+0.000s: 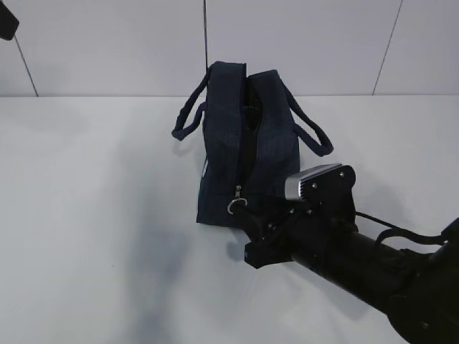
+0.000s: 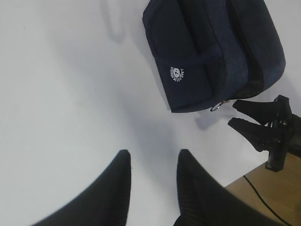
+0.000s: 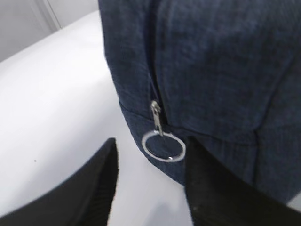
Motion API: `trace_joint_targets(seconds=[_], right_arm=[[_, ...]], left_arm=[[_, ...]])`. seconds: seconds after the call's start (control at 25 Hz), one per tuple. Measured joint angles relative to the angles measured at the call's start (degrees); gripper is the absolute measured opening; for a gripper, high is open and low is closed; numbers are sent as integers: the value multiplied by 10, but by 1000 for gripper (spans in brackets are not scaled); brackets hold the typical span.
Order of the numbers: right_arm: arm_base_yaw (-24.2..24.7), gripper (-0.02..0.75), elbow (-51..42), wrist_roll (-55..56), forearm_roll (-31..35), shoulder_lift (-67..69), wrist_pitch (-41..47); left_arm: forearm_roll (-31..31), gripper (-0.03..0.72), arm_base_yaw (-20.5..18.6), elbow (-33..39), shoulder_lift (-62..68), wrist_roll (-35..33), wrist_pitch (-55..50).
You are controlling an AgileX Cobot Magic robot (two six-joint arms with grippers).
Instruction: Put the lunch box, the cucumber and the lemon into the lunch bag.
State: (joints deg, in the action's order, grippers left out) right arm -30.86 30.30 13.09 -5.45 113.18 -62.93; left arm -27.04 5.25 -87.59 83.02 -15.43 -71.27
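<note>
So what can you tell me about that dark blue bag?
The bag is a boxy dark navy fabric tote standing upright on the white table. A padded loop handle hangs off each side. Its top gapes open, the zipper ending low on the near end, where a silver ring pull dangles. One side bears a small white round logo. The right tool sits at the pull, fingers either side, not gripping it.

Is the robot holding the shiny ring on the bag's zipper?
No, in the right wrist view the silver ring hangs free between the open fingers of the right end effector, touching neither.
</note>
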Motion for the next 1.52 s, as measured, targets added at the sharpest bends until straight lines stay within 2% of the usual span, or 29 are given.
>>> trace_joint_targets(seconds=[0.12,0.28,0.52,1.36,1.52], right_arm=[[0,449,0,1,12,0,20],[0,489,5,1,12,1,27],[0,494,27,1,-22,29,27],[0,495,84,3,-15,59,49],[0,495,104,3,-15,59,81]], left_arm=[[0,239,0,0,0,0,0],[0,239,0,0,0,0,0],[0,238,0,0,0,0,0],[0,237,0,0,0,0,0],[0,237,0,0,0,0,0]])
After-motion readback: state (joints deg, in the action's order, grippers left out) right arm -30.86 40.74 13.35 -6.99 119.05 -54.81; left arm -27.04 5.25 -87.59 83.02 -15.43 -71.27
